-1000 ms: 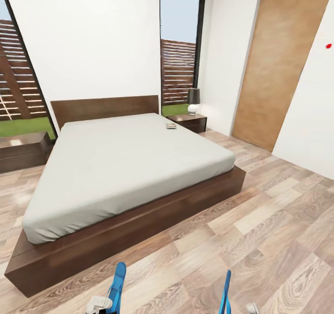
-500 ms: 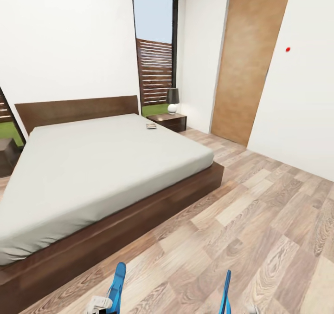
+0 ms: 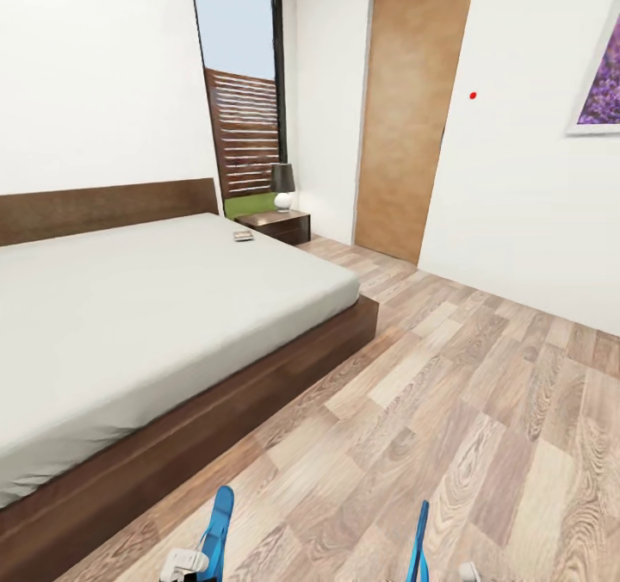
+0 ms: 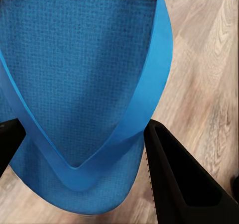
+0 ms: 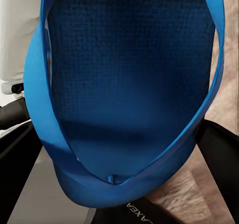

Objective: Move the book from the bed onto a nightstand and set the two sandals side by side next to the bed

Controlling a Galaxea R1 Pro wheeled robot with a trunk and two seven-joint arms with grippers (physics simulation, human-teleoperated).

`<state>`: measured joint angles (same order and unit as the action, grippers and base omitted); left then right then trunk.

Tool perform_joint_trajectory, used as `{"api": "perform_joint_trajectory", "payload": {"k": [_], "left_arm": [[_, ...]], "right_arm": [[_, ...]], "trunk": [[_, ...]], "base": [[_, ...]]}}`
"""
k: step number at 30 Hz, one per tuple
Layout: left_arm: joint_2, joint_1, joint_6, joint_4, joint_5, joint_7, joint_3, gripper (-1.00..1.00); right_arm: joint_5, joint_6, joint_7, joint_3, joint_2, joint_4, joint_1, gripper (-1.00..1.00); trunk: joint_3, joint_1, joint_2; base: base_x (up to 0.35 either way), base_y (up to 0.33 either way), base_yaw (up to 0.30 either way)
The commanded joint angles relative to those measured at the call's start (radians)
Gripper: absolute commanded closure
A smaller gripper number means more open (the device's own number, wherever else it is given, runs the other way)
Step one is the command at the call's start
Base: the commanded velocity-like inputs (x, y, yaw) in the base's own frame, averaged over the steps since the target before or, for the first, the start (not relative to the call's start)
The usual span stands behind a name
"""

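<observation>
A: Head view, entry: each arm carries a blue sandal, held upright at the lower edge. Left sandal [image 3: 218, 526], right sandal [image 3: 419, 537]. Bed [image 3: 164, 306] lies ahead and to the left of both grippers, well apart from them.

B: Grip state?

A: Left wrist view: left gripper [image 4: 82, 149] is clamped on its sandal [image 4: 84, 74], black fingers [image 4: 184, 179] against either edge of the sole near the point where the strap meets it. Right wrist view: right gripper [image 5: 117, 157] likewise clenched around its sandal [image 5: 129, 79], sole pinched between the dark jaws.

B: Book?

A: Book [image 3: 244, 236] sits on the mattress at the far corner, far ahead of the left gripper. Nightstand [image 3: 275, 225] stands just beyond it beside the bed, with a lamp [image 3: 282, 188] on top.

B: Handling notes?

A: Judgement only: sandals look light, foam-like and flexible; textured sole should resist slipping. Straps are thin and floppy, poor to hold. Gripping across the sole's width, as now, looks sound. Book looks thin and light, lying flat, so hard to get under; I would take it by an edge that overhangs or slide it first.

B: Floor?

A: Wood planks [image 3: 448, 410] ahead of both grippers beside the bed; a suitable spot for the pair.
</observation>
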<state>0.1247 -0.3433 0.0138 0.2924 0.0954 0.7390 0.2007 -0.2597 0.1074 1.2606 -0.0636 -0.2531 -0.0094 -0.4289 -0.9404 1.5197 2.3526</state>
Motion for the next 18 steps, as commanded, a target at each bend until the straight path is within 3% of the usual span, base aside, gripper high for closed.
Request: {"api": "perform_joint_trajectory", "payload": {"k": [1,18], "left_arm": [[0.0,0.0,0.003,0.001,0.012,0.007,0.008,1.0],[-0.001,0.0,0.003,0.001,0.012,0.007,0.008,1.0]], "right_arm": [[0.002,0.011,0.003,-0.006,0.0,0.0,-0.001,1.0],[0.002,0.01,0.002,-0.006,0.0,0.0,-0.001,1.0]], "trunk": [[-0.001,0.0,0.0],[-0.001,0.0,0.0]], "base": [[0.0,0.0,-0.284],[0.0,0.0,-0.284]]}}
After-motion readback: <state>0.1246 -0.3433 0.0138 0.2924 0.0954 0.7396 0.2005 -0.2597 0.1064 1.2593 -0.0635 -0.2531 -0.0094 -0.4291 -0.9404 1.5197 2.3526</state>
